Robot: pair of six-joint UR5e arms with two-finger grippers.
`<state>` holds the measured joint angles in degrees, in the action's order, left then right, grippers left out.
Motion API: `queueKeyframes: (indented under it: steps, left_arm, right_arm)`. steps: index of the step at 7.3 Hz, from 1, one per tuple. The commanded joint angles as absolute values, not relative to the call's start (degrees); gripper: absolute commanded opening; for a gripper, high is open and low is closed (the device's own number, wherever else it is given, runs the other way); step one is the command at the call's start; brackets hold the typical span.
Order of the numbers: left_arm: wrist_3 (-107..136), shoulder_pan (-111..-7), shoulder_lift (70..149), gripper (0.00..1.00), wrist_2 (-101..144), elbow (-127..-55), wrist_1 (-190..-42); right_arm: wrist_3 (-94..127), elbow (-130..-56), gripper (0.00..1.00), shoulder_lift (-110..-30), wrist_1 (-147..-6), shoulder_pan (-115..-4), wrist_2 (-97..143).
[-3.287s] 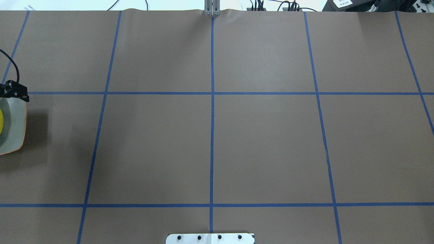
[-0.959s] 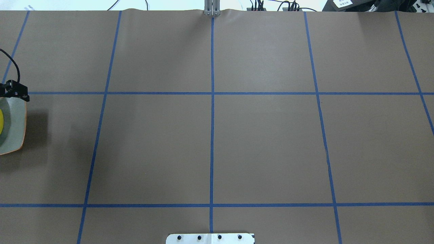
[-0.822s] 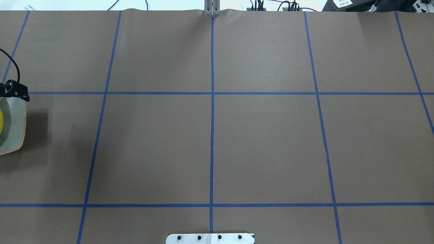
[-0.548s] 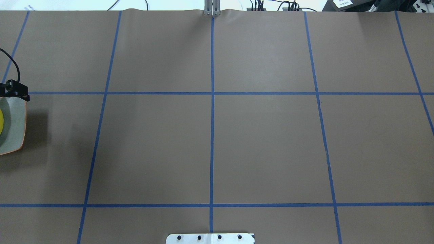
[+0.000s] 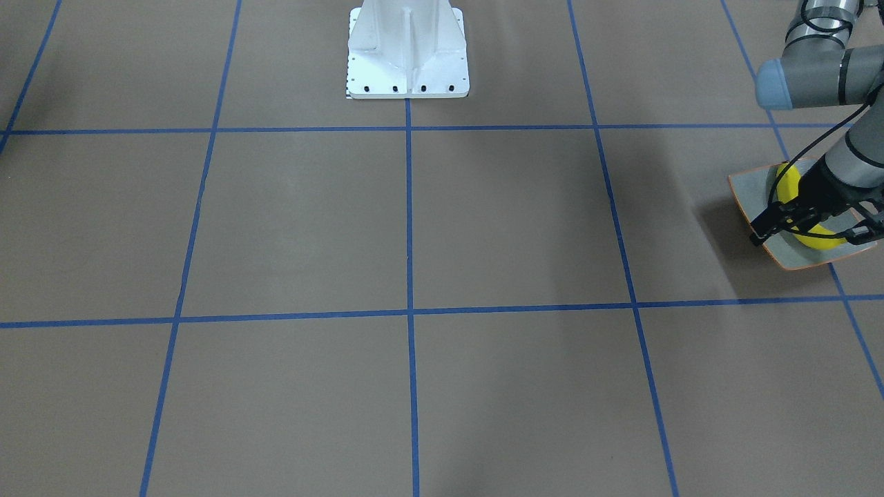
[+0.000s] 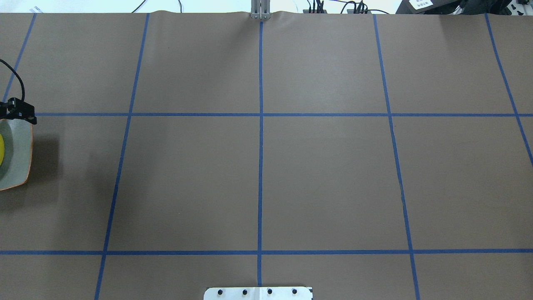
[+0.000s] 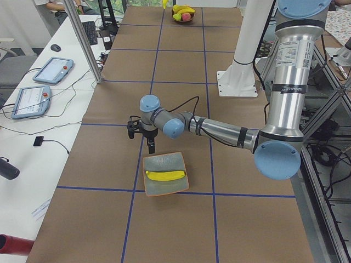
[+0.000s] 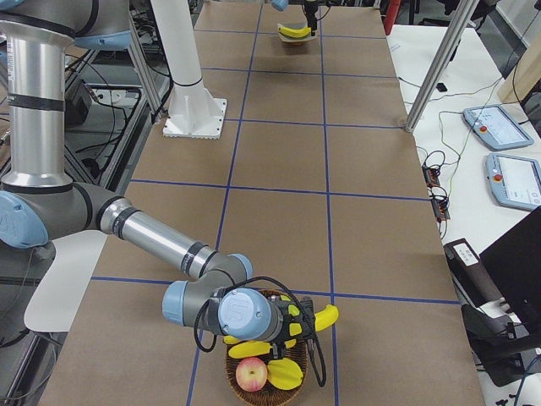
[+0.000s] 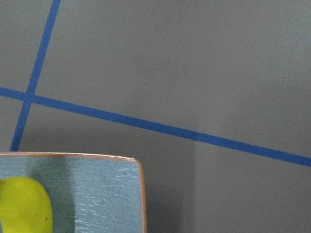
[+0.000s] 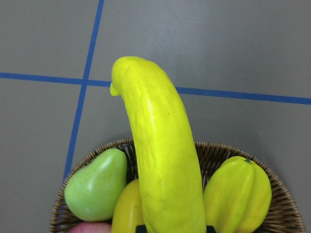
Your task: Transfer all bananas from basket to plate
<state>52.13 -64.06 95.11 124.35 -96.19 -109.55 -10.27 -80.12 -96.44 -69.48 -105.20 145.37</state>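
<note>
The grey-green plate (image 5: 749,190) with an orange rim sits at the table's left end. One yellow banana (image 5: 818,239) lies in it; the plate (image 7: 164,163) and banana (image 7: 166,176) also show in the exterior left view. My left gripper (image 5: 811,231) hovers over the plate, fingers spread and empty. My right gripper (image 8: 286,326) is shut on a second banana (image 10: 163,160), held just above the wicker basket (image 10: 214,148). A third banana (image 8: 254,348) lies in the basket (image 8: 228,368).
The basket also holds a green pear (image 10: 95,187), a yellow starfruit (image 10: 238,194) and a red apple (image 8: 252,372). The robot's white base (image 5: 407,48) stands at the table's near edge. Operators' desks with tablets (image 8: 494,127) run along the far side.
</note>
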Motion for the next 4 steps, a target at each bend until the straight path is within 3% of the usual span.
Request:
queueKeyframes:
  steps: [1, 2, 4]
  left_arm:
    - [57.45, -63.64, 102.09, 0.99, 124.97, -95.45, -109.34]
    - [60.00, -61.54, 105.61, 0.99, 129.07, -94.67, -109.42]
    - [68.07, -58.46, 113.43, 0.99, 131.57, -93.95, -109.51]
  right_arm:
    - [3.18, -89.51, 0.00, -96.42, -69.26, -97.95, 147.13]
    - [11.00, -94.35, 0.00, -95.72, -69.26, -93.04, 147.04]
    - [26.13, -97.20, 0.00, -88.11, -69.08, -85.46, 146.87]
